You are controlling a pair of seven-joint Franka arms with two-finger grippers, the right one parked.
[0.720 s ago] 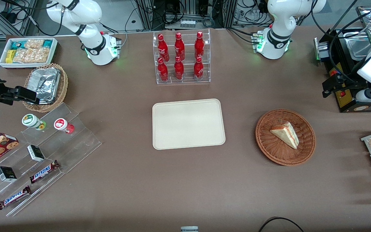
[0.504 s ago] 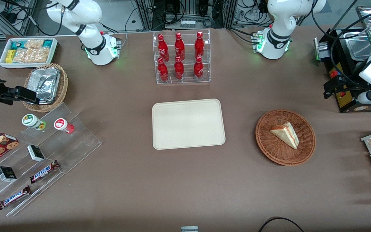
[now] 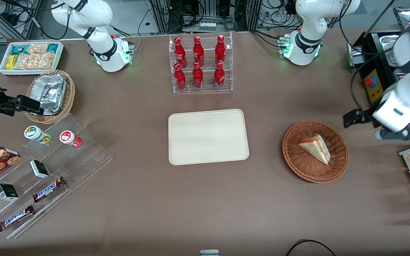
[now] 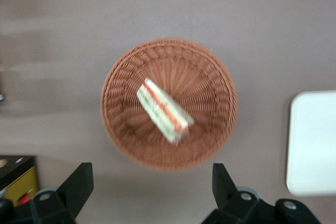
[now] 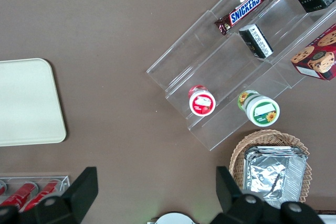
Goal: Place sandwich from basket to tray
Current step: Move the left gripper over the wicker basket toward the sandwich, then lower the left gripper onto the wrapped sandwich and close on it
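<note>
The small triangular wedge of pale bread with red-orange and green filling, the sandwich [image 3: 315, 148], lies on its side in the round, shallow, reddish-brown woven wicker basket [image 3: 299, 164], a little toward the basket's 3 o'clock side in the front view. It is untouched: nothing grips it and nothing rests against it. In the left wrist view the sandwich [image 4: 163, 110] sits near the middle of the basket [image 4: 126, 135], layers showing.

The left arm's end effector [image 4: 149, 184] hangs above the bench [image 3: 205, 199] near the basket's rim, fingers spread wide apart and empty. In the front view the end effector [image 3: 354, 118] is at about 2 o'clock from the basket, just outside its rim and not over the sandwich.

The flat rectangular cream-beige plastic tray with rounded corners [image 3: 176, 156] lies at about 9 o'clock from the basket, well apart from it, with nothing on it; one edge of the tray [image 4: 315, 145] shows in the left wrist view.

By my reading the task is at its very start, in the approach. Everything is left to do: centring over the wedge, descending, closing on it, lifting it clear of the wicker, carrying it across and setting it on the tray.
</note>
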